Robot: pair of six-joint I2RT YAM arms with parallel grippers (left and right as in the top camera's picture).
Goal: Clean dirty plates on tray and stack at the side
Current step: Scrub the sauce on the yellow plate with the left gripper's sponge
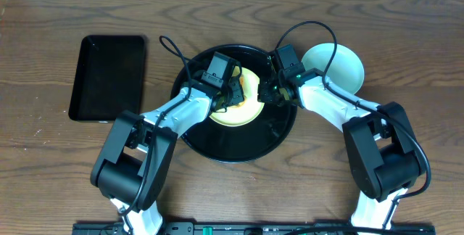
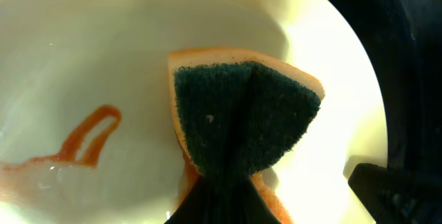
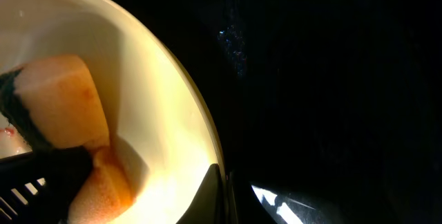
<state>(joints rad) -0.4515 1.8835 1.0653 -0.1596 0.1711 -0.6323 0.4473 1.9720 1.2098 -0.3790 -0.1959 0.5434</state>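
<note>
Glossy black and wide-rimmed, the round tray (image 1: 239,146) sits at the middle of the wooden table (image 1: 43,155), carrying one pale yellow plate (image 1: 243,113) near its centre. Both arms meet over that plate.

The left gripper (image 1: 229,93) is clamped on a folded sponge (image 2: 242,120). The sponge's dark green scouring face is turned toward the wrist camera, with its orange body showing along the edges. It is pressed down against the plate's inner surface. A looped orange-brown sauce smear (image 2: 90,135) lies on the plate to one side of the sponge, clear of it.

The right gripper (image 1: 268,93) comes in from the opposite side and pinches the yellow plate's rim. One finger (image 3: 215,200) shows against the inner face of the rim, while its partner is lost against the black of the tray beneath.

A pale mint-blue plate (image 1: 341,68) rests on the table just beside the round tray's far right rim, outside it, partly crossed by the right arm and its cable. Its face looks clean from overhead. Well off to the left, a smaller rectangular black tray (image 1: 109,75) lies flat on the table, apart from both arms.
</note>
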